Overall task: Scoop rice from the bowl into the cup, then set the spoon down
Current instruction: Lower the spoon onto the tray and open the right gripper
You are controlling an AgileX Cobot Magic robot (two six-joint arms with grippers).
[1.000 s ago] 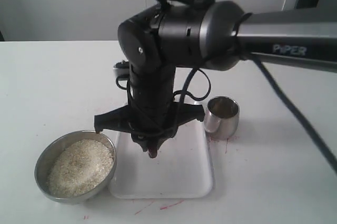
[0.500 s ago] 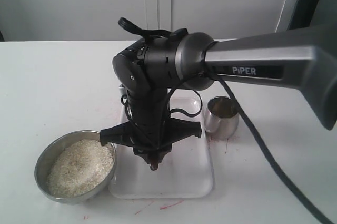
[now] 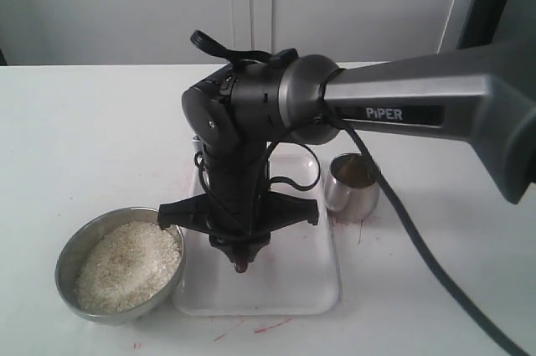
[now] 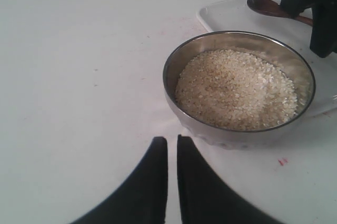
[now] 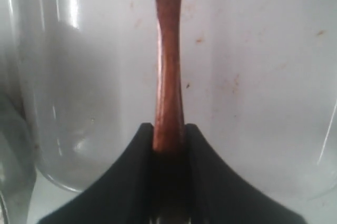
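The steel bowl (image 3: pixel 65 265) stands at the front left, full of white rice (image 3: pixel 126 264); the left wrist view shows the same bowl (image 4: pixel 167 76) and rice (image 4: pixel 237 89) close up. The shiny cup (image 3: pixel 353 187) stands right of the white tray (image 3: pixel 306 276). My right gripper (image 3: pixel 241 253) points down over the tray, shut on the handle of the reddish-brown spoon (image 5: pixel 168 50). The spoon's oval head (image 4: pixel 263 6) lies low over the tray. My left gripper (image 4: pixel 172 140) hovers beside the bowl, slightly open with nothing in it.
The right arm's dark body and cables (image 3: pixel 251 121) hang over the tray and hide its far end. Faint red marks (image 3: pixel 268 325) dot the white table in front of the tray.
The right arm has come down and swung slightly, bringing the gripper and spoon closer to the tray. In the last half second it barely moved. Bowl and cup stayed put.
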